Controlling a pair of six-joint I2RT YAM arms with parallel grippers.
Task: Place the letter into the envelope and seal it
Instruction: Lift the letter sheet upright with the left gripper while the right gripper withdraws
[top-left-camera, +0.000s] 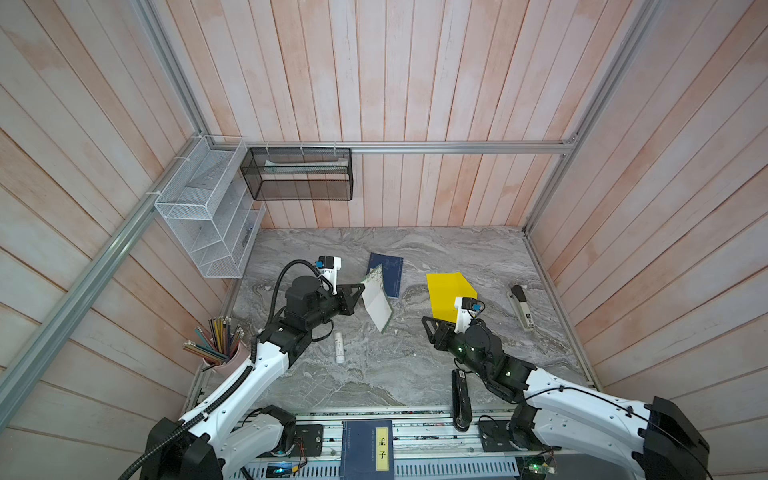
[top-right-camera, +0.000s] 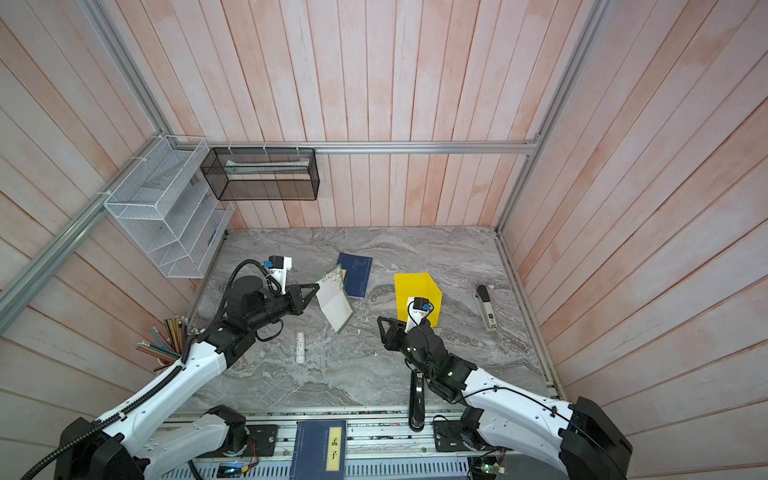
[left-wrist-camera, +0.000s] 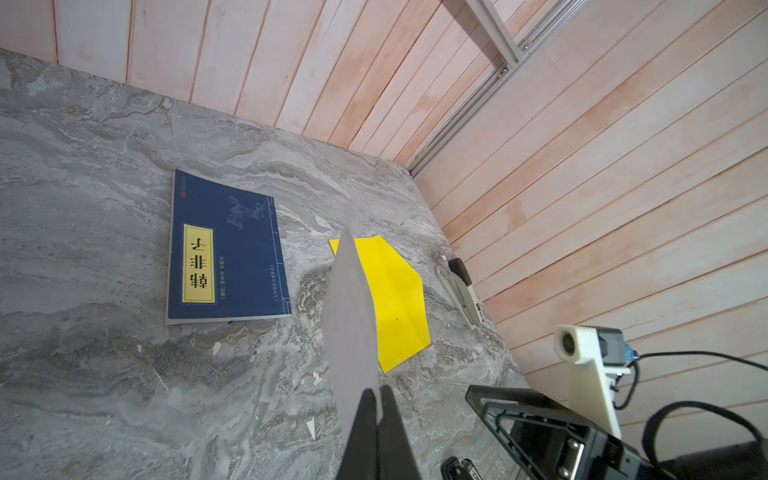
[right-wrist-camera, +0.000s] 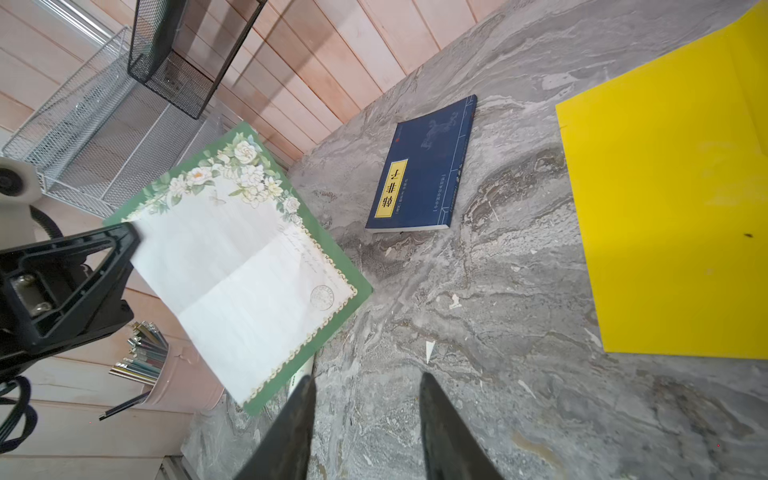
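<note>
On the left, the letter (top-left-camera: 377, 300) is pinched at one edge by the closed left gripper (top-left-camera: 360, 289) and held tilted above the table (top-left-camera: 374, 374), its far corner overlapping the blue book (top-left-camera: 390, 276) in both top views. Further right, the envelope (top-left-camera: 449, 297) is seen lying flat on the table, flap end toward the right wall. Nearest its front edge, the right gripper (right-wrist-camera: 365, 415) is held apart from it, jaws spread and nothing between them.
</note>
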